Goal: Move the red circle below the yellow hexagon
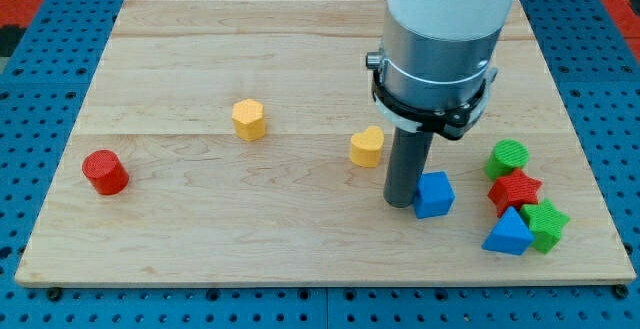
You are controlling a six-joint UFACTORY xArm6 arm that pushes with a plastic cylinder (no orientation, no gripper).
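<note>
Bright even light, soft shadows, sharp focus

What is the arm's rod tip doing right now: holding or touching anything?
My tip: no hand, holds nothing; it stands beside the blue cube, at its left, contact uncertain.

My tip [399, 204] touching blue cube [434, 194]; red circle [104, 172] far left of yellow hexagon [249, 119].

The arm [440, 29] comes down from the view's top, right of centre: a broad white casing, then a grey metal collar with a black clamp ring. Below it a straight dark rod stands upright, my tip [399, 204] resting at counter height.
</note>
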